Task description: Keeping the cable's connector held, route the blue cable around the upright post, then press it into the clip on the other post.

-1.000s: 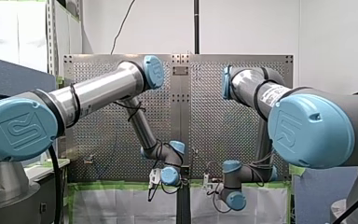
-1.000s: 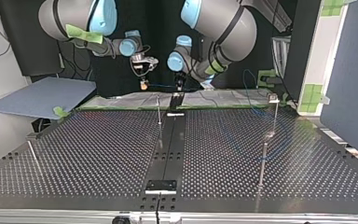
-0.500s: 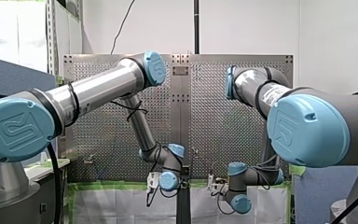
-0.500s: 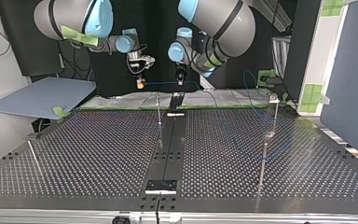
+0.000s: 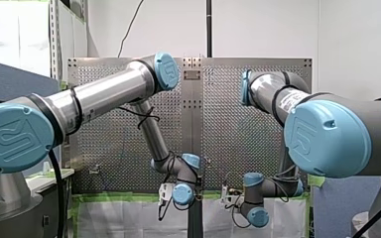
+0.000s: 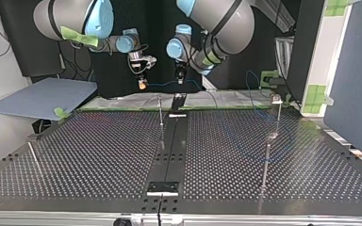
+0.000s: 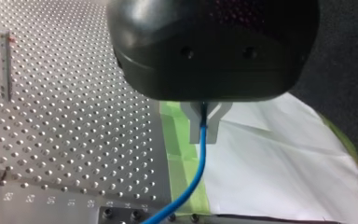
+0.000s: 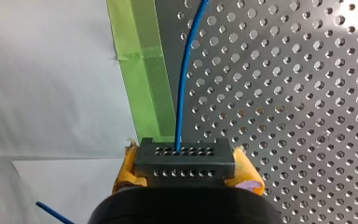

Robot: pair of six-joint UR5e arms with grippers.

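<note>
The job was barely begun. The robot's right fingers [image 8: 129, 164], padded in yellow, were clamped on either side of the black connector [image 8: 185, 161], so the hold the task asks for was in place. From the connector's face the blue cable [image 8: 182, 88] ran straight ahead over the perforated desk [image 8: 284, 93]. A little way along it the left fingers [image 7: 194, 123], bare metal, were pinched tight on the cable, which dropped away beneath them toward the desk's taped edge.

Seen from across the desk, both arms hung in the air above its far edge, close together, with the cable stretched almost level between them. Past the left fingers it fell to the desk and lay in a loose, faint loop toward that view's right.

A thin post [image 6: 160, 112] stood on the desk just in front of and below the two sets of fingers. The cable was apart from it and had not been led around it. The clip [image 6: 276, 98] sat on top of another post [image 6: 278, 117], well off to that view's right. It looked empty, though it was too small to be sure.

By my reckoning, both the routing around the thin post and the pressing into the clip remained to be done.
</note>
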